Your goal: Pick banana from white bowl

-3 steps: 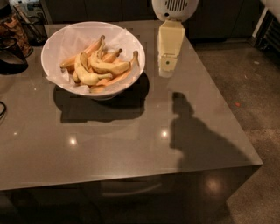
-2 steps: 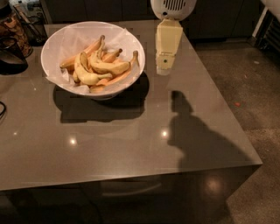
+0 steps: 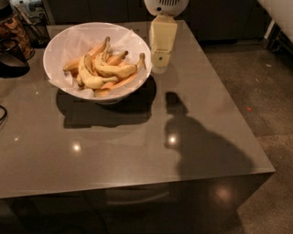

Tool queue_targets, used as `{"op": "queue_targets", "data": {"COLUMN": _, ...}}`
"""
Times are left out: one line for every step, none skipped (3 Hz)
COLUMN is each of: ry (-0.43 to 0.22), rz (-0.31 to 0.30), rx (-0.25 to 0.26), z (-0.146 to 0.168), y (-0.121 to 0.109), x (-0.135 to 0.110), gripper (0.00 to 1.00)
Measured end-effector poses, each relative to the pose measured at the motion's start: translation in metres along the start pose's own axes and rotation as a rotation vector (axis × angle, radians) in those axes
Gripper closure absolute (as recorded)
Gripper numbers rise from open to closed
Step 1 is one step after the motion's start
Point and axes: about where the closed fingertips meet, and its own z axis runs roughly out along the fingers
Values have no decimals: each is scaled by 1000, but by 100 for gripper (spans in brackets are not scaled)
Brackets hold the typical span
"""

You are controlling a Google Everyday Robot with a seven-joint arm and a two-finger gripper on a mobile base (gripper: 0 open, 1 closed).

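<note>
The robot's hand [image 3: 159, 67] hangs over the far part of the grey table [image 3: 114, 146], just to the right of the white bowl [image 3: 51, 55] and apart from its rim; it has hold of nothing, and we cannot tell how far open it is, since we see only its cream-coloured back pointing down; above it, at the far edge of the scene, sits a white rounded housing [image 3: 165, 5].

The bowl stands on the far left part of the table, with a white paper lining [image 3: 73, 39] inside it; in it lies a heap of fruit; the banana [image 3: 91, 80], plump, curved and yellow, lies in the near left part of that heap, one dark tip pointing to the far side and the other end turned right; slimmer orange-tinted bananas [image 3: 121, 82] lie under and beside it, touching it.

The bowl casts a dark shadow [image 3: 105, 107] on the table on its near side; a second shadow [image 3: 201, 151], shaped like the arm, falls across the near right part of the table; dark objects [image 3: 11, 64] stand at the far left edge; a speckled floor [image 3: 256, 82] shows to the right.
</note>
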Motion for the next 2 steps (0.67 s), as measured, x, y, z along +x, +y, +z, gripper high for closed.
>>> {"op": "queue_targets", "data": {"ry": -33, "rz": -97, "rx": -24, "z": 4, "y": -1, "x": -26, "gripper": 0}}
{"op": "queue_targets", "data": {"ry": -49, "rz": -98, "rx": 0, "z": 4, "y": -7, "x": -31, "gripper": 0}}
